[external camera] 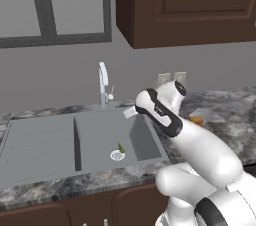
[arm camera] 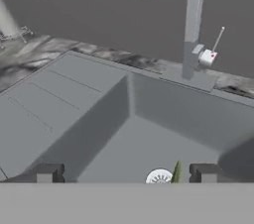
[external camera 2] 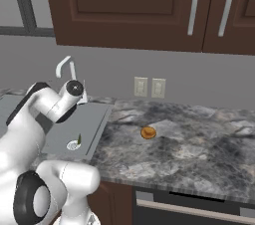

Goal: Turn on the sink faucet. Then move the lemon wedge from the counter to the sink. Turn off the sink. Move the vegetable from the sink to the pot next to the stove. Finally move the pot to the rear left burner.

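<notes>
the sink (external camera: 45, 142) is a grey two-basin unit set into the counter (external camera: 225, 110); in the left base view the left part is a shallow ribbed tray and the right one is the deeper basin. the right basin holds the round drain (external camera: 117, 155) and, touching its rim at about one o'clock, the green vegetable (external camera: 121, 147). the vegetable stands on end, its long axis near upright, its pointed tip aimed up and leaning slightly toward eleven o'clock in that view. in the right base view the vegetable (external camera 2: 79, 139) sits at about one o'clock from the drain (external camera 2: 73, 145), again upright. in the hand view the vegetable (arm camera: 176, 172) rises as a thin green sliver just right of the drain (arm camera: 159, 177), both near the bottom edge. the faucet (external camera: 103, 84) stands on the sink's back rim at twelve o'clock from the basin, its spout curving forward over it, the thin lever (arm camera: 217, 41) angled up toward one o'clock from its base in the hand view. the gripper (arm camera: 127, 172) is spread wide, its two dark tips far apart with nothing between them, hanging above the right basin with the drain and vegetable between them and closer to the right tip. on the counter at three o'clock from the sink lies a small orange thing (external camera 2: 148, 132), well apart from the basin.
</notes>
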You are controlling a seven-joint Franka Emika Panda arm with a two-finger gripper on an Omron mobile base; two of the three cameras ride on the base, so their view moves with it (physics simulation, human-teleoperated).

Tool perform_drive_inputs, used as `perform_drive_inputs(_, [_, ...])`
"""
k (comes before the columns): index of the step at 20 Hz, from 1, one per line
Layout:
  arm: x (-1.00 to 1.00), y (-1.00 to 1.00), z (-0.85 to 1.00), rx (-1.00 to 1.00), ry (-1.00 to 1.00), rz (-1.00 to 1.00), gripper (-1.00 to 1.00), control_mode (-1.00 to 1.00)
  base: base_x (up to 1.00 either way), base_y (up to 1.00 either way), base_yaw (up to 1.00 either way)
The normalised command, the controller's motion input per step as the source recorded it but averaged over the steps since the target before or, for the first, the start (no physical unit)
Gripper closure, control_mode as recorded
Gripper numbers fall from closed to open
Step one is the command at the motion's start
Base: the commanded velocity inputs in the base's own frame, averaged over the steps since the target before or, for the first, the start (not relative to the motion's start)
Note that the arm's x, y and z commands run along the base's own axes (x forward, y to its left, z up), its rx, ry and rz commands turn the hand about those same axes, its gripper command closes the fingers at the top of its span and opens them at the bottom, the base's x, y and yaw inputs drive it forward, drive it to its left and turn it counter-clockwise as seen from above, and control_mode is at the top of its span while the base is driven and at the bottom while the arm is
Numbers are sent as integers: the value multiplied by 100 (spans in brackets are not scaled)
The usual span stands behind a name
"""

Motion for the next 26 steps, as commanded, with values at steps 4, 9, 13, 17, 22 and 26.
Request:
perform_drive_inputs(4, [0, 7, -4, -8, 37, -17, -100, -100, 0, 0, 0])
perform_drive_inputs(9, [-8, 0, -48, -4, 23, -10, -100, -100, 0, 0, 0])
perform_drive_inputs(13, [-6, 0, -50, -5, 18, -8, -100, -100, 0, 0, 0])
perform_drive_inputs(17, [0, 8, -44, -10, 13, -5, -100, -100, 0, 0, 0])
perform_drive_inputs(22, [0, 2, -37, -10, 3, -6, -100, -100, 0, 0, 0])
perform_drive_inputs(26, [0, 0, -42, -8, 1, -8, -100, -100, 0, 0, 0])
